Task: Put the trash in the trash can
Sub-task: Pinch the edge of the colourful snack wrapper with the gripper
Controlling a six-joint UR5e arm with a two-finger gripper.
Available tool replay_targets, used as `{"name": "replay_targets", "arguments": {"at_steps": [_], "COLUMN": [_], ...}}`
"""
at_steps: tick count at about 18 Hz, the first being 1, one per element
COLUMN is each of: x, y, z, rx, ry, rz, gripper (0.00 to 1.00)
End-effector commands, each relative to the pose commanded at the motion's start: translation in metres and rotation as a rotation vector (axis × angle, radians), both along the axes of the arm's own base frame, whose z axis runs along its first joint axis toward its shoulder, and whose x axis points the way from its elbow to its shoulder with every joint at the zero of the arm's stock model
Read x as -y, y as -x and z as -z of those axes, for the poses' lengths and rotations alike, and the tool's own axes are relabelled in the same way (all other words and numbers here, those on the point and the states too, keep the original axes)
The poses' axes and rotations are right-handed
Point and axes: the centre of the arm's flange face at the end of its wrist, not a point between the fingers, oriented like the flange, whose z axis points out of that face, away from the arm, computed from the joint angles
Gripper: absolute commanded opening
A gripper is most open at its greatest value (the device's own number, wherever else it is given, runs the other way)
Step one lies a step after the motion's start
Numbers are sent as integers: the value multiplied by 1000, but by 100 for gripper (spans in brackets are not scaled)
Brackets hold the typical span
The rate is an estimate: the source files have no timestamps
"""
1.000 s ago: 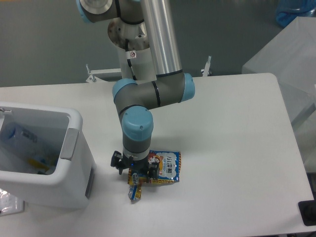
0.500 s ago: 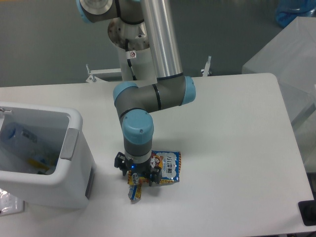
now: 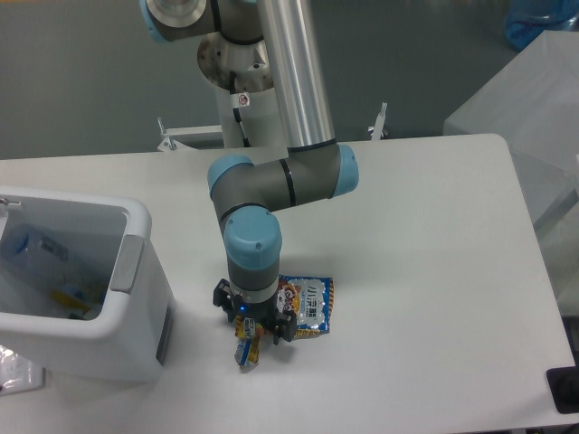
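Note:
The flat blue-yellow-red snack packet (image 3: pixel 308 304) lies on the white table, right of the trash can. My gripper (image 3: pixel 252 329) points straight down over the packet's left edge. Its fingers show below the wrist, spread open. A small yellow-and-blue piece (image 3: pixel 245 350) sticks out just below the gripper; whether it belongs to the packet I cannot tell. The white trash can (image 3: pixel 101 347) stands at the left. A clear plastic bottle (image 3: pixel 29 246) and a yellow wrapper (image 3: pixel 69 298) lie inside it.
The arm's base stands at the back middle of the table (image 3: pixel 434 271). A crumpled clear plastic sheet (image 3: pixel 16 375) lies under the trash can's front left corner. A black object (image 3: pixel 565 389) sits past the table's right front corner.
The gripper has sunk a little lower onto the packet's left edge and turned slightly. The packet and the bin stay where they were.

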Motion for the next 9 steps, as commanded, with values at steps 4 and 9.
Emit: {"name": "replay_targets", "arguments": {"at_steps": [4, 9], "x": [0, 0], "y": [0, 0], "z": [-2, -4], "rx": [0, 0], "ry": [-1, -3], "rz": [-6, -15], "gripper": [95, 66]}}
